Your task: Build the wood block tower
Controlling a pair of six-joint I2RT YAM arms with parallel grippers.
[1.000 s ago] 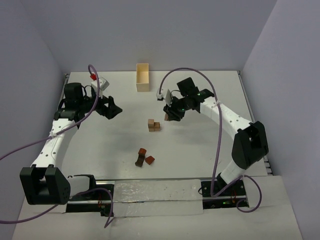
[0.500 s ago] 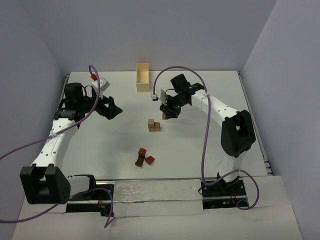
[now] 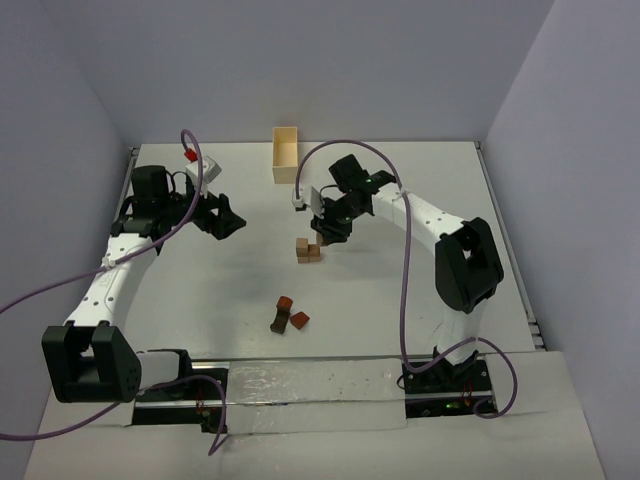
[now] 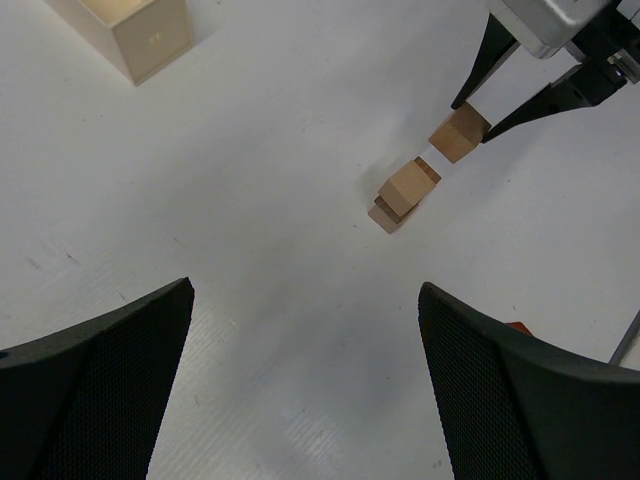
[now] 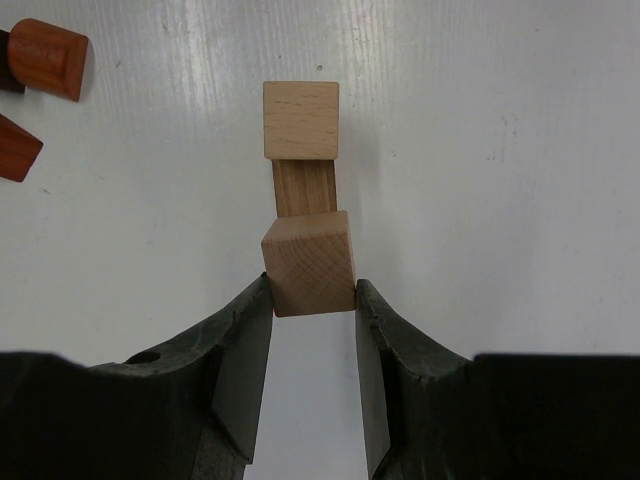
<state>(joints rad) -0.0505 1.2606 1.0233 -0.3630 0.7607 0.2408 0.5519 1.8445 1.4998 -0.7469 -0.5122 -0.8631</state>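
Note:
My right gripper (image 5: 310, 296) is shut on a light tan cube (image 5: 308, 262) and holds it just above and beside the small block stack. In the top view the right gripper (image 3: 322, 236) hangs at the stack's (image 3: 308, 250) far right side. The stack shows a tan cube (image 5: 301, 120) next to a darker brown block (image 5: 305, 187). In the left wrist view the held cube (image 4: 458, 135) sits up and right of the stack (image 4: 403, 195). My left gripper (image 3: 228, 218) is open and empty, well left of the stack.
A few reddish-brown blocks (image 3: 288, 315) lie loose nearer the arm bases; two show in the right wrist view (image 5: 45, 55). The pale wooden box (image 3: 286, 155) stands at the back edge, and also in the left wrist view (image 4: 130, 30).
My right arm has swung left and nearer, carrying the tan cube up to the stack. The left arm has barely moved.

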